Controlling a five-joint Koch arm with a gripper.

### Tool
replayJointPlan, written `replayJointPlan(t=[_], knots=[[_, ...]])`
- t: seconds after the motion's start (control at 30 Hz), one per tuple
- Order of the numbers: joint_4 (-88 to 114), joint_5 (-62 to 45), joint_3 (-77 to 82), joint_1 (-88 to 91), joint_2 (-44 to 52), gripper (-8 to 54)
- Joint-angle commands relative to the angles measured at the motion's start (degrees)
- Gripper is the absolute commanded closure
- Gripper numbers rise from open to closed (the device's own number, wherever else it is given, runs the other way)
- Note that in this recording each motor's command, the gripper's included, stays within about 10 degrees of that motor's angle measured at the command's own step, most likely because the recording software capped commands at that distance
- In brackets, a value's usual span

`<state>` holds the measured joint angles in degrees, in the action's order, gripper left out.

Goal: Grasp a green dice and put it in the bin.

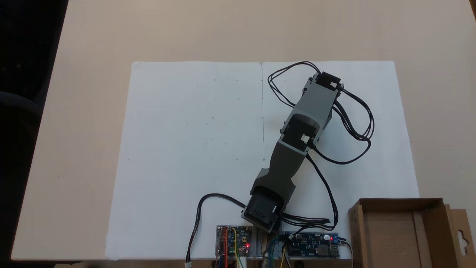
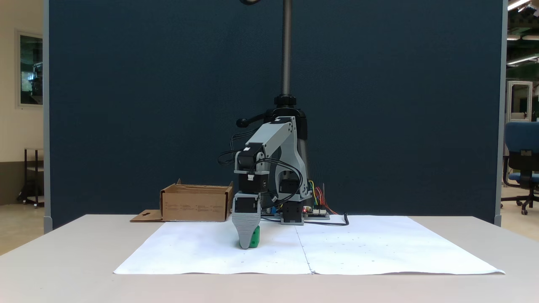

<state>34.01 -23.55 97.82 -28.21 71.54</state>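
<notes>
End effector [image 2: 246,244] down at white paper sheet [image 2: 358,248], green dice [image 2: 254,237] against its tip.

Only one grey jaw showed, so open or closed could not be told; dice sat low on the paper, apparently touching that jaw's right side in a fixed view. Cardboard bin [image 2: 196,204] stood well apart on the bench [image 2: 63,261], near the arm's base [image 1: 262,214].

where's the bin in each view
Fixed view from above: the bin sits at the bottom right corner, right of the circuit boards.
Fixed view from the front: the bin sits left of centre, behind the white paper.
Shared landmark: the white paper.
</notes>
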Motion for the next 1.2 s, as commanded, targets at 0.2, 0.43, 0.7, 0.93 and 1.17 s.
replayJointPlan(t=[0.2, 0.43, 0.7, 0.93, 1.17], knots=[[-1.85, 13.1, -3.87, -5.54, 15.73, 29.4], [-2.37, 20.74, -5.1, -18.37, 26.46, 29.4], [-3.69, 20.83, -10.72, -36.83, 28.74, 29.4], [-7.12, 20.65, -12.48, -56.25, 27.86, 29.4], [-6.06, 15.38, -12.39, -70.22, 21.71, 29.3]])
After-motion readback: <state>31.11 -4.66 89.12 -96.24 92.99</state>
